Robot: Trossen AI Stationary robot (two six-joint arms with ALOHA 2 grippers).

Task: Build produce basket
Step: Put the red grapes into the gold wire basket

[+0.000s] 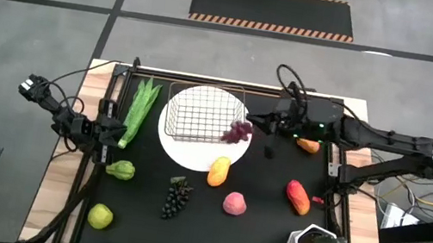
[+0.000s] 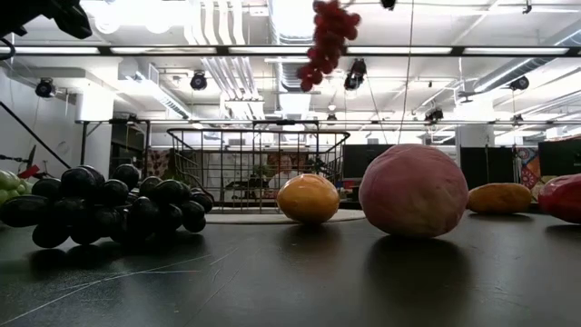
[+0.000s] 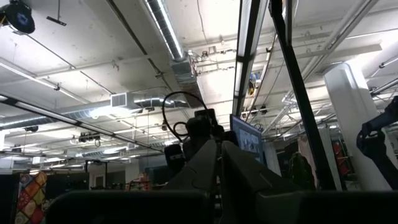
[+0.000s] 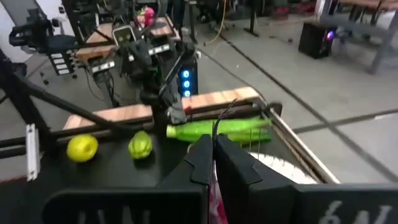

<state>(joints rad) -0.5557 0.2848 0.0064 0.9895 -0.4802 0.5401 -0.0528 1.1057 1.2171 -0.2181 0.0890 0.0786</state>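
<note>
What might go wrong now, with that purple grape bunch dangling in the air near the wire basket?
The right gripper holds the purple grape bunch by its top only, so it may swing or slip. It hangs over the basket rim's right edge, not the middle; released here, it could catch the rim and fall onto the white plate. The light basket might also shift if bumped.
</note>
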